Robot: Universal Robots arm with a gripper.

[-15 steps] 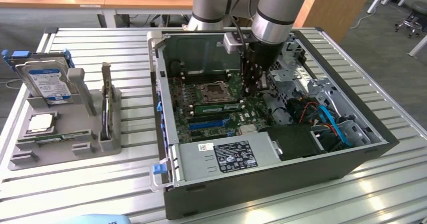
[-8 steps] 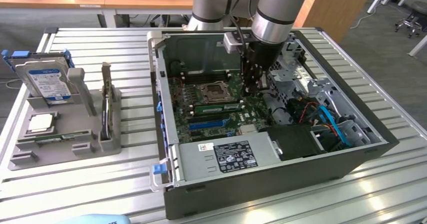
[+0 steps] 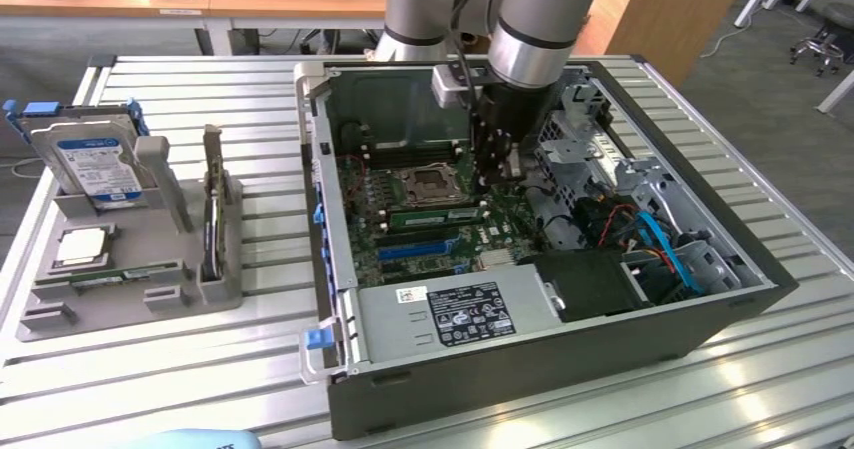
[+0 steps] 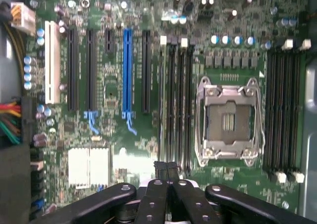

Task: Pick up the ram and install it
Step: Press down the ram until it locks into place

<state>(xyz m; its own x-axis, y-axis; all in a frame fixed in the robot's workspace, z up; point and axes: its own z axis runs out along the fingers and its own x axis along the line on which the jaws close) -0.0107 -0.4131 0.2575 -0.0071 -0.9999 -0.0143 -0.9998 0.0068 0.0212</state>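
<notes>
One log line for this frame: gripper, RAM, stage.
gripper: shut, inside PC case over motherboard | ram: in slot beside CPU socket | stage: at memory slots

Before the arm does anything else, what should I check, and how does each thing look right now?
1. Gripper jaws shut: ok.
2. Gripper inside the open computer case, above the motherboard: ok.
3. Something held between the jaws: no.
4. Memory slots beside the processor socket free of cables: ok.
5. Hard drive standing in the tray, apart from the arm: ok.
</notes>
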